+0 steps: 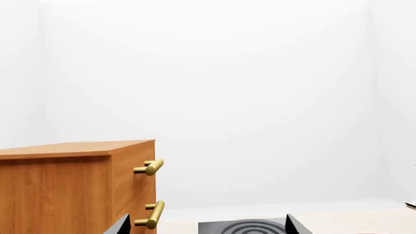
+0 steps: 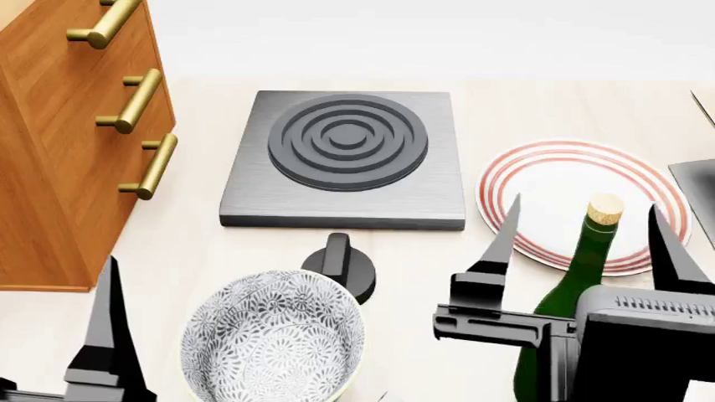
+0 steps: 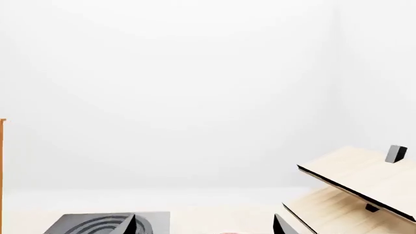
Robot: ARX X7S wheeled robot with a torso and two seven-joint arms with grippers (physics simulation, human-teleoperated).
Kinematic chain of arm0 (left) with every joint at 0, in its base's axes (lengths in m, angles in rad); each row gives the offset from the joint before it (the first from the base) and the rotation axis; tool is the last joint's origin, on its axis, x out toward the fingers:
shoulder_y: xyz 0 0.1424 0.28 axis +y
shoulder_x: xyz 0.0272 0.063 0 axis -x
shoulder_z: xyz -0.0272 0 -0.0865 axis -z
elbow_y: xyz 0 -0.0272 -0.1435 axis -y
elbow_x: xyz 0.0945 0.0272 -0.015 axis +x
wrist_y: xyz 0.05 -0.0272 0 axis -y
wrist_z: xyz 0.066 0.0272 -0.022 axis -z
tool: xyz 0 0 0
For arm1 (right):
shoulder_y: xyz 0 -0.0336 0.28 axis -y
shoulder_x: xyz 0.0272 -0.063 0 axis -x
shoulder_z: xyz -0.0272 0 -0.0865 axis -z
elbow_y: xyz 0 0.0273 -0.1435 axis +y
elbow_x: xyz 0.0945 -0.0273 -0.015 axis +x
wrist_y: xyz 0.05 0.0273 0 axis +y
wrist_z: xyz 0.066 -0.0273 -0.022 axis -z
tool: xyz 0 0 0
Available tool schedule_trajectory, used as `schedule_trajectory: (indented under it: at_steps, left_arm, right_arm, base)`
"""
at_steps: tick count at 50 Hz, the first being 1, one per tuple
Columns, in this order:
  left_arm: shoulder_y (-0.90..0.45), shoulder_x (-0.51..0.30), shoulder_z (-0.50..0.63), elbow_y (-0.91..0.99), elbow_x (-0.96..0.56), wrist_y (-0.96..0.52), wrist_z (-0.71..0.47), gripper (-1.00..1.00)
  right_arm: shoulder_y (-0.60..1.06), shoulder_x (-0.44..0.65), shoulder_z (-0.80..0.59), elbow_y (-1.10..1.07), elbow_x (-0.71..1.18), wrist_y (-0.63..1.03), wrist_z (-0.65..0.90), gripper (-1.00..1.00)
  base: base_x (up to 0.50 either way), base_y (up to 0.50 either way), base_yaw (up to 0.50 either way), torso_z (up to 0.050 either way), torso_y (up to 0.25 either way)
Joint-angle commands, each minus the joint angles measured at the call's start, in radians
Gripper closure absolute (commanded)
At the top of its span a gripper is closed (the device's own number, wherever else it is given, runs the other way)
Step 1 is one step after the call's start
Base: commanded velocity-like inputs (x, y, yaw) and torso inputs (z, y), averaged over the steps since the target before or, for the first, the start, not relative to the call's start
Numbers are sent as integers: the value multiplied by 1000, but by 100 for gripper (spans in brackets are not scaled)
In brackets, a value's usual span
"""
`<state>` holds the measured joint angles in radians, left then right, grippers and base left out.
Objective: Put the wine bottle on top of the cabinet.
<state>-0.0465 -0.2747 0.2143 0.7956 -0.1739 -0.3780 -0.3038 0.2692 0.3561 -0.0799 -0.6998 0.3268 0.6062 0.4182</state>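
The wine bottle [image 2: 578, 280], dark green with a tan cork, stands upright at the near right of the table in the head view. There its neck rises between the two spread fingers of my right gripper [image 2: 587, 239], and the gripper's body covers its lower part. The right wrist view shows the right gripper [image 3: 204, 226] open, with no bottle between the tips. The orange-brown cabinet [image 2: 62, 142] with brass handles stands at the far left, and its flat top [image 1: 75, 147] shows in the left wrist view. My left gripper [image 1: 204, 225] is open and holds nothing.
A dark square stove plate [image 2: 347, 159] lies at the table's middle, with a red-ringed plate [image 2: 558, 180] to its right. A patterned bowl [image 2: 274, 339] and a black knob [image 2: 341, 264] sit near me. A pale slanted wooden rack [image 3: 364, 185] stands at the right.
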Motion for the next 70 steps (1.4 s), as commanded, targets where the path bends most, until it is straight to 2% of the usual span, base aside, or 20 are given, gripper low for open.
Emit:
schedule_trajectory:
  at_steps: [1, 23, 43, 70]
  left_arm:
    - [-5, -7, 0, 2, -10, -2, -8, -100]
    - [-9, -22, 2, 18, -23, -12, -24, -100]
    - [-9, -32, 9, 7, -30, -2, -33, -100]
    - [-12, -43, 18, 14, -39, -4, -49, -100]
  right_arm:
    - [115, 25, -6, 116, -19, 57, 4, -100]
    - [250, -6, -53, 302, -38, 34, -12, -100]
    - [214, -8, -86, 416, -75, -51, -19, -100]
    - [177, 3, -35, 455, -44, -103, -22, -100]
  base:
    - [0, 0, 0, 0, 0]
    - [0, 0, 0, 0, 0]
    - [0, 0, 0, 0, 0]
    - [0, 0, 0, 0, 0]
